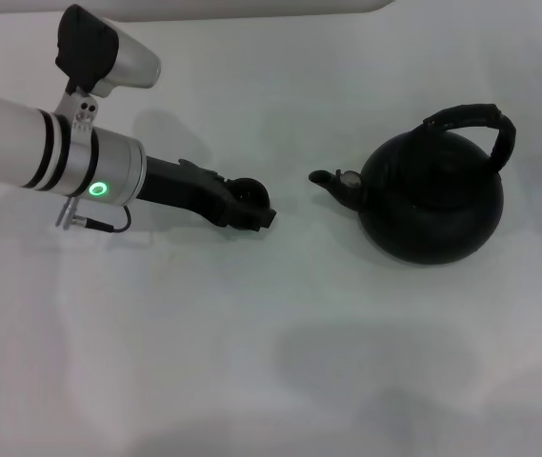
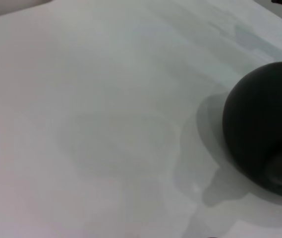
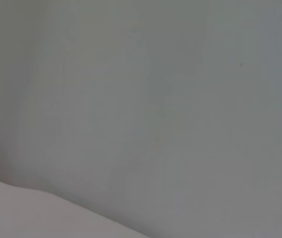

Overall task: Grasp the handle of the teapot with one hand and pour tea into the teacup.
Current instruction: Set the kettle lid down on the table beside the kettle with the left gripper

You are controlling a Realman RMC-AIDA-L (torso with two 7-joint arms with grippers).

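The matte-black teapot [image 1: 432,200] stands upright on the white table at the right in the head view, its short spout [image 1: 331,180] pointing left. Its thick black arched handle [image 1: 475,121] spans the top, with nothing holding it. My left gripper [image 1: 257,208] reaches in from the left and ends a short way left of the spout. The small dark round teacup [image 1: 250,191] sits right at the gripper's tip, partly hidden by it. The left wrist view shows the teapot's round body [image 2: 262,126]. My right gripper is out of view.
The white table [image 1: 251,324] spreads all around the teapot. A pale raised edge [image 1: 251,8] runs along the back. The right wrist view shows only a bare pale surface [image 3: 141,109].
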